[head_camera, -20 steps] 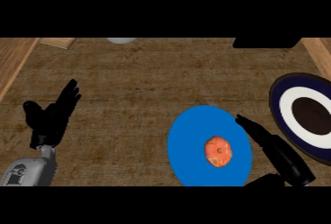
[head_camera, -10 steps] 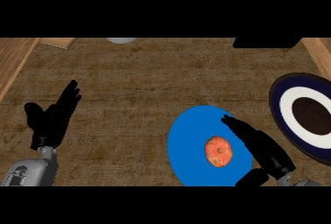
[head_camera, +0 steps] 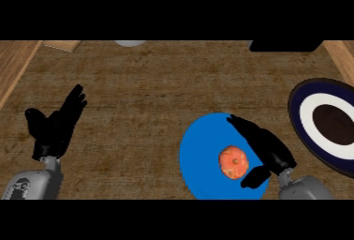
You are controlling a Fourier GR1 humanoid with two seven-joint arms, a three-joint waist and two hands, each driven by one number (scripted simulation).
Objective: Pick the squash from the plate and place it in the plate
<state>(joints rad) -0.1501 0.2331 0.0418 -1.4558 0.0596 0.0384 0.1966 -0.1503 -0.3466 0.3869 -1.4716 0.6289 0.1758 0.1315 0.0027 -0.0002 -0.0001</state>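
Observation:
An orange squash (head_camera: 233,162) lies on a blue plate (head_camera: 200,154) at the lower middle of the counter. My right hand (head_camera: 266,149) hovers over the plate's right side, just right of the squash, fingers straight and open, thumb below near the squash. A second plate (head_camera: 311,123), dark blue with a white ring and dark centre, sits at the right edge. At the left, my left hand (head_camera: 55,126) rests open with fingers pointing up.
A wooden border (head_camera: 14,70) runs along the counter's left side and another at the top right (head_camera: 342,56). A pale round object (head_camera: 130,43) and a black object (head_camera: 285,45) sit at the far edge.
My right hand has moved left over the blue plate, closer to the squash. The squash, both plates and my left hand have stayed put.

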